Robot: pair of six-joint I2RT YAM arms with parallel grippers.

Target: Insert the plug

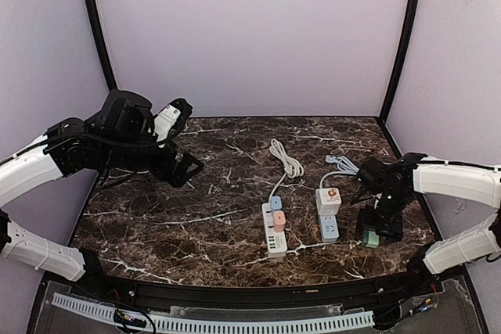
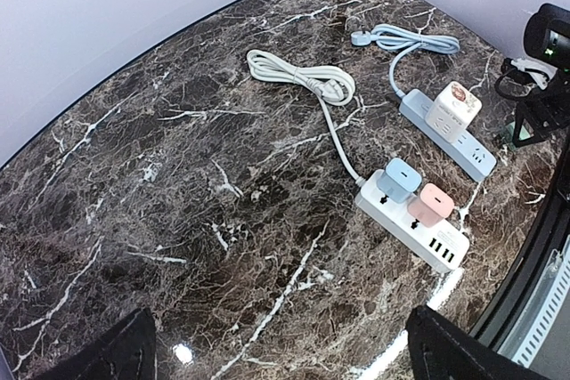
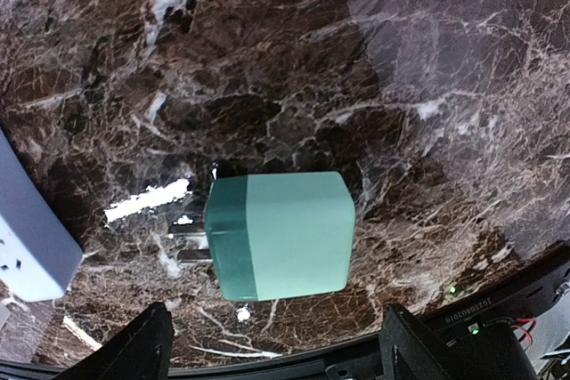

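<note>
The plug [image 3: 280, 236] is a mint-green cube with a darker band. It lies on its side on the marble with its metal prongs [image 3: 189, 242] pointing left towards the end of the blue power strip [image 3: 31, 238]. My right gripper [image 3: 276, 349] hangs just above it, open; its fingers [image 3: 134, 344] stand wide of the plug on both sides and touch nothing. From above, the plug [image 1: 371, 238] shows under the right gripper [image 1: 381, 224], right of the blue strip [image 1: 329, 226]. My left gripper [image 1: 184, 138] is raised at the left, wide open and empty.
A white power strip [image 1: 275, 234] carries a blue plug [image 1: 275, 202] and a pink plug [image 1: 279, 219]. A white cube adapter [image 1: 329, 198] sits on the blue strip. A coiled white cable [image 1: 288, 160] and a blue cable [image 1: 340, 165] lie behind. Enclosure walls stand close on the right.
</note>
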